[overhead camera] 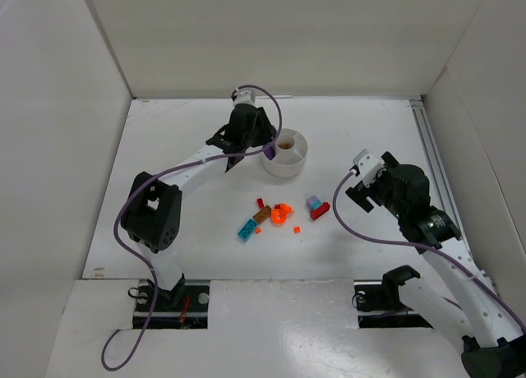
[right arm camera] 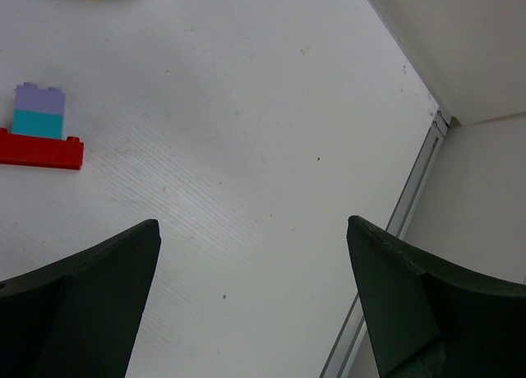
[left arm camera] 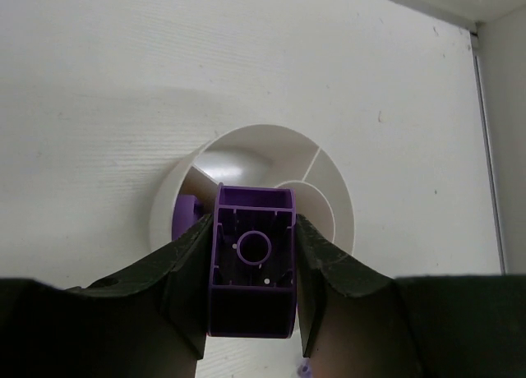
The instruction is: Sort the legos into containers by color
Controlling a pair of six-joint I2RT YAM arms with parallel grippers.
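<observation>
Seen from above, your left gripper (overhead camera: 267,149) hangs at the 9 o'clock rim of the small round white dish (overhead camera: 289,166), which sits on the far half of the white table (overhead camera: 181,131). In the left wrist view its two dark fingers (left arm camera: 185,271) are clamped on a purple brick (left arm camera: 253,267), one on each side, with the brick's hollow underside facing the camera. The brick is held over the dish's wedge sections (you cannot tell which one lies directly below it). A second purple piece (left arm camera: 186,214) lies in a section at the dish's 9 o'clock in that view. Something orange (overhead camera: 285,146) sits in the central well.

Your right gripper (overhead camera: 356,191) hovers at the dish's 4 o'clock, well apart from it. Its jaws stand wide apart over bare table, gripping nothing.

The loose legos lie at the dish's 6 o'clock:
- a red brick (overhead camera: 319,210) bearing a teal and lilac stack (overhead camera: 313,202)
- an orange piece (overhead camera: 281,214)
- a brown piece (overhead camera: 263,216)
- a teal brick (overhead camera: 246,229)
- a small red bit (overhead camera: 260,202)
- a small orange bit (overhead camera: 297,228)
</observation>
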